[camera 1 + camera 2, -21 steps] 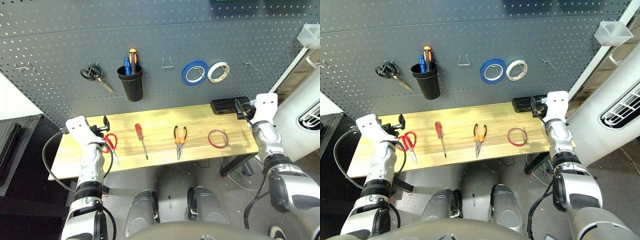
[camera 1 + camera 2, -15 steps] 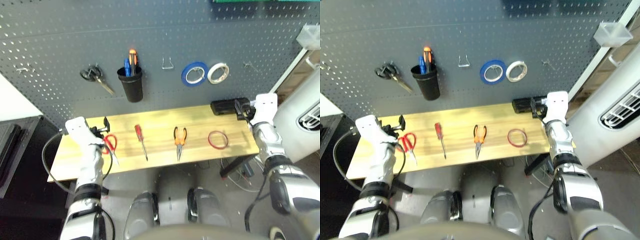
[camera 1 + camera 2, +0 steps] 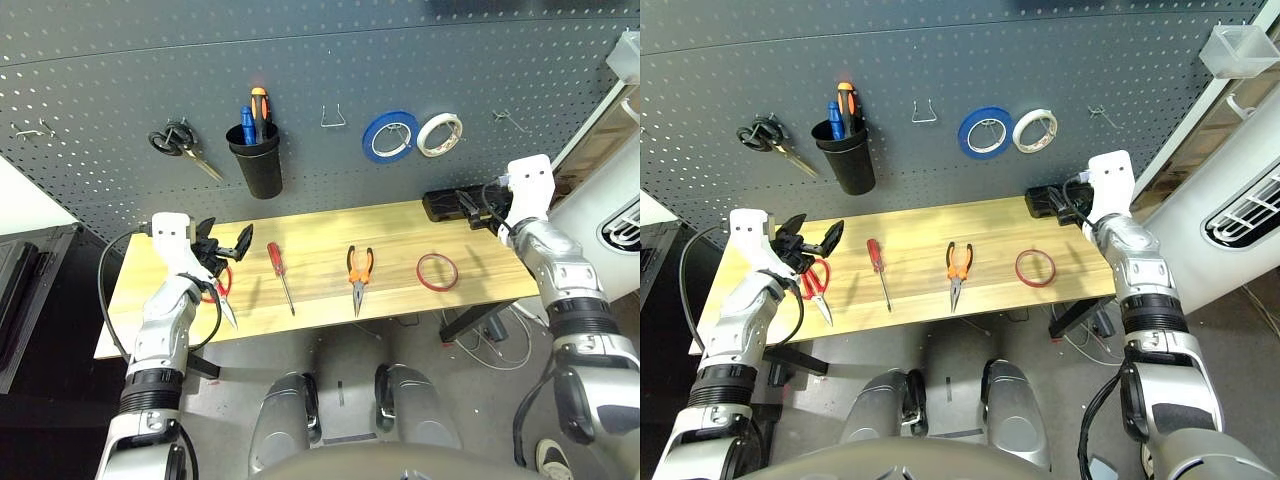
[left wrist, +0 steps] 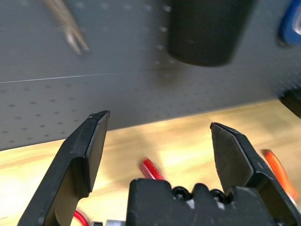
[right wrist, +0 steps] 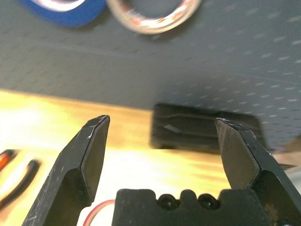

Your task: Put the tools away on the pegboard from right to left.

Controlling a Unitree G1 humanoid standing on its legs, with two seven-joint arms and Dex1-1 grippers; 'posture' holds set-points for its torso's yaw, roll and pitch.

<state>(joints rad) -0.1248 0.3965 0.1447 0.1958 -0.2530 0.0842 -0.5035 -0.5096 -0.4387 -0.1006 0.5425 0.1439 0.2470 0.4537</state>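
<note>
Thin red tape ring flat on pale wood-grain table

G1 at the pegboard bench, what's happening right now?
Nothing is picked up yet. Four tools lie in a row on the wooden table: red tape ring, orange-and-black pliers, red-handled screwdriver, red-handled scissors. The right end effector is open beside a black box, short of the ring. The left end effector is open above the scissors. The pegboard already holds black scissors, a cup with screwdrivers, and blue and white tape.
</note>
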